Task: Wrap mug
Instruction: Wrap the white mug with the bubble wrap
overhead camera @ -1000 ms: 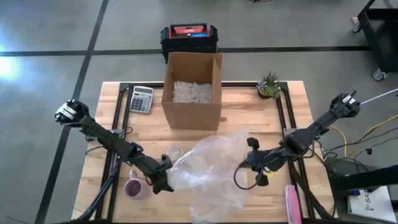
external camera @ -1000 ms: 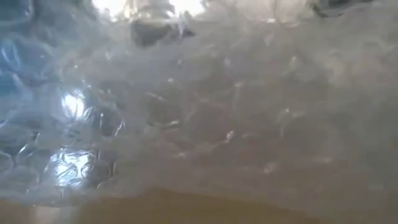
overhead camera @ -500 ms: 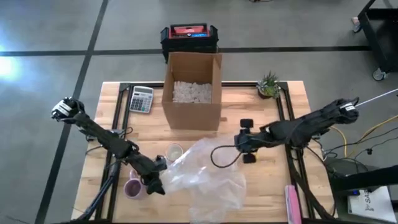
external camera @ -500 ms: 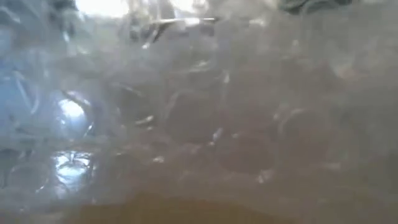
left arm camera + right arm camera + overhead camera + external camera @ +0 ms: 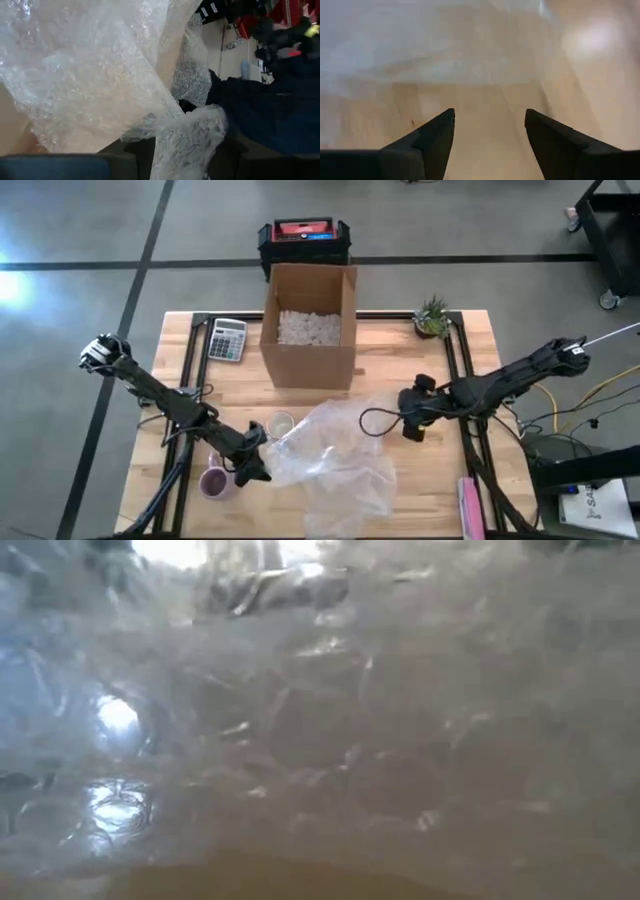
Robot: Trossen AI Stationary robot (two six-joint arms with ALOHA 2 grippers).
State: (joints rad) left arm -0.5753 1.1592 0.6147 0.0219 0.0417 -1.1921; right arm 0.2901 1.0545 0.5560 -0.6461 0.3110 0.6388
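Observation:
A pink mug (image 5: 213, 480) stands on the wooden table (image 5: 420, 360) near its front left. Beside it, crumpled clear bubble wrap (image 5: 335, 458) lies spread toward the table's middle; it also fills the low view (image 5: 320, 720). My left gripper (image 5: 252, 467) is at the wrap's left edge, next to the mug, shut on the wrap. My right gripper (image 5: 410, 418) stands open just right of the wrap, over bare wood, with nothing between its fingers (image 5: 490, 125). My left gripper holds the bubble wrap by a bunched part of its left edge (image 5: 186, 134), pinched between the two fingers in several crumpled layers. The fingers come roughly level from the table's left. The rest of the wrap lies slack on the table.
An open cardboard box (image 5: 308, 325) with white filler stands at the far middle, a calculator (image 5: 227, 338) to its left, a small plant (image 5: 432, 315) at the far right. A small round object (image 5: 280, 423) lies near the wrap; a pink item (image 5: 470, 505) sits front right.
My right gripper has let go of the bubble wrap and drawn back toward the table's far and right edges. The wrap's raised right part has dropped and now lies lower on the table. My left gripper keeps its hold by the mug.

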